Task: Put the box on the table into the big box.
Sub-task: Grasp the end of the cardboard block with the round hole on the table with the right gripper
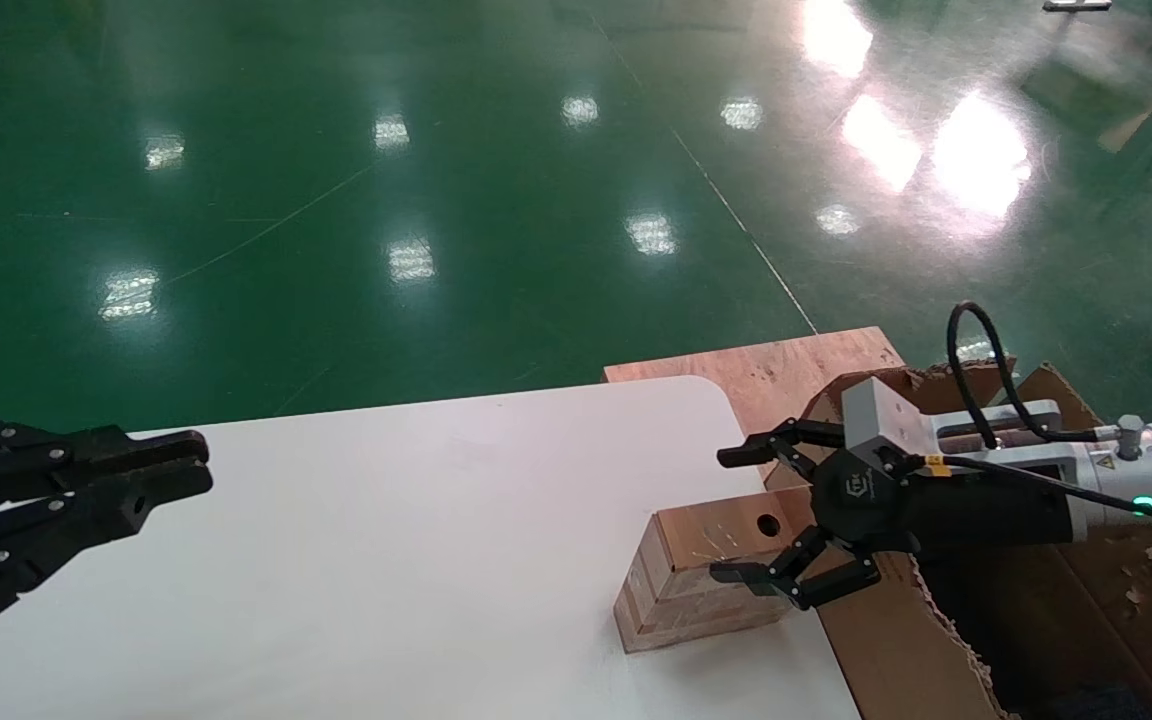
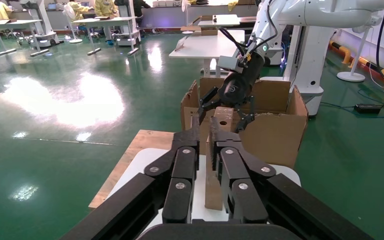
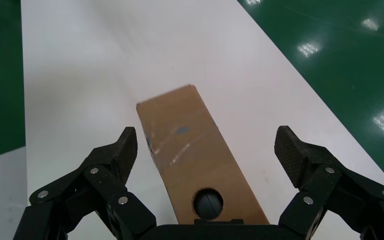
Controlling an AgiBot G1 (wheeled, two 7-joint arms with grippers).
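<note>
The small, tall brown box (image 1: 701, 575) stands on the white table (image 1: 386, 560) near its right edge, its round hole facing up. My right gripper (image 1: 736, 513) is open, with one finger on each side of the box's near end and neither touching it. In the right wrist view the box (image 3: 195, 150) is between the spread fingers (image 3: 125, 150) of the right gripper (image 3: 210, 150). The big box (image 1: 921, 640), with ragged flaps, stands just right of the table. My left gripper (image 1: 171, 465) is shut and empty over the table's left side.
A bare plywood board (image 1: 776, 365) shows behind the table's rounded corner. The floor is glossy green all round. In the left wrist view the big box (image 2: 275, 130) stands behind the small box (image 2: 213, 187), and my left gripper (image 2: 205, 135) points at them.
</note>
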